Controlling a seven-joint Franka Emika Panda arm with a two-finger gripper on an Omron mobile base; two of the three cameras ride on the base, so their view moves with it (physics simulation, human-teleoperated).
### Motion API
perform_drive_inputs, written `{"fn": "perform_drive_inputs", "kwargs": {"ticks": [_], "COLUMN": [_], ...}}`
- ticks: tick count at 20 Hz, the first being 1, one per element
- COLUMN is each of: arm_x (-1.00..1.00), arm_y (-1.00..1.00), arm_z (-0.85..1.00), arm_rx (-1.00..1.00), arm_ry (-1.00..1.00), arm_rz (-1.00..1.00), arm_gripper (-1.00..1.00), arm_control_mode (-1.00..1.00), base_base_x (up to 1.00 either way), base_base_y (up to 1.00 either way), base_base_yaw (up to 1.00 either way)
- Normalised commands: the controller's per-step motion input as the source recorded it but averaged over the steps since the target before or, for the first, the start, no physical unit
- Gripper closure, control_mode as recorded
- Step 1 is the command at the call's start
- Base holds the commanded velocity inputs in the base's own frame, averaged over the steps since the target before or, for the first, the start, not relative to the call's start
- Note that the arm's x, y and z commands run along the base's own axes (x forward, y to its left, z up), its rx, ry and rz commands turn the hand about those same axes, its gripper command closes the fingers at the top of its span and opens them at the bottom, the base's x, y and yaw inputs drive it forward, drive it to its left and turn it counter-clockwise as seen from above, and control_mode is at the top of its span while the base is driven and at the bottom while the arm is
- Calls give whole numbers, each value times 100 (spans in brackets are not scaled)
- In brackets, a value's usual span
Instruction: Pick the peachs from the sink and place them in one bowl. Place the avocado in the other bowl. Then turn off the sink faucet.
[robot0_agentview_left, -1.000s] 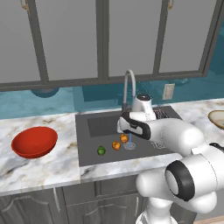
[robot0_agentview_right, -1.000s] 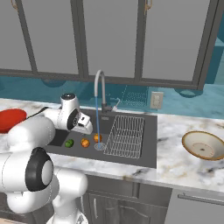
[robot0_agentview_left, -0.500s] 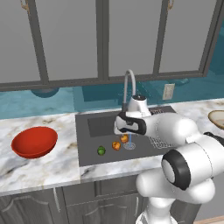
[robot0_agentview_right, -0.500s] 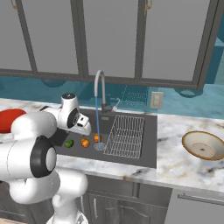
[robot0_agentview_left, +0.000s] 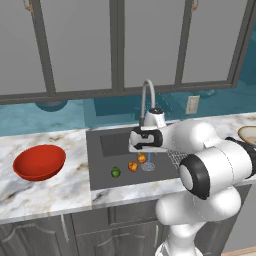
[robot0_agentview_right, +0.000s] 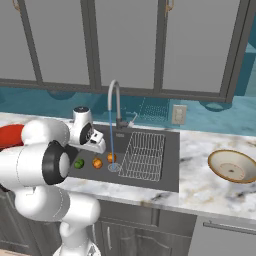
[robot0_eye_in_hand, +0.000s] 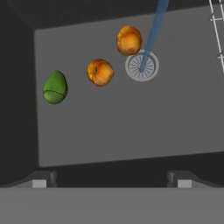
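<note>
Two orange-yellow peachs (robot0_eye_in_hand: 100, 72) (robot0_eye_in_hand: 129, 40) lie on the floor of the dark grey sink (robot0_eye_in_hand: 131, 122), one of them beside the round drain (robot0_eye_in_hand: 141, 66). The green avocado (robot0_eye_in_hand: 55, 87) lies left of them. My gripper (robot0_eye_in_hand: 111, 181) hangs open above the basin, apart from all the fruit. In the left base view the gripper (robot0_agentview_left: 145, 148) is over the peachs (robot0_agentview_left: 132, 166). Water (robot0_agentview_right: 111, 140) runs from the sink faucet (robot0_agentview_right: 114, 100). The red bowl (robot0_agentview_left: 39, 162) sits on the left counter, the tan bowl (robot0_agentview_right: 232, 166) on the right.
A wire mesh rack (robot0_agentview_right: 145, 155) fills the right half of the sink. Grey wall cabinets (robot0_agentview_left: 120, 45) hang above the teal backsplash. A wall outlet (robot0_agentview_right: 178, 114) is behind the counter.
My hand has shifted slightly left over the sink while the arm's elbow swung round. The fruits have not moved and the water still runs.
</note>
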Motion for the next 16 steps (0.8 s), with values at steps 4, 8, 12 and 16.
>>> {"fn": "perform_drive_inputs", "kwargs": {"ticks": [4, 8, 12, 16], "arm_x": [6, 4, 9, 11], "arm_y": [0, 0, 0, 0], "arm_z": [-24, -23, -19, -16], "arm_rx": [0, 0, 0, 0], "arm_ry": [0, 0, 0, 0], "arm_rz": [0, 0, 0, 0], "arm_gripper": [-100, -100, -100, -100], "arm_control_mode": [-100, -100, -100, -100], "base_base_x": [0, 0, 0, 0], "base_base_y": [0, 0, 0, 0], "base_base_yaw": [0, 0, 0, 0]}}
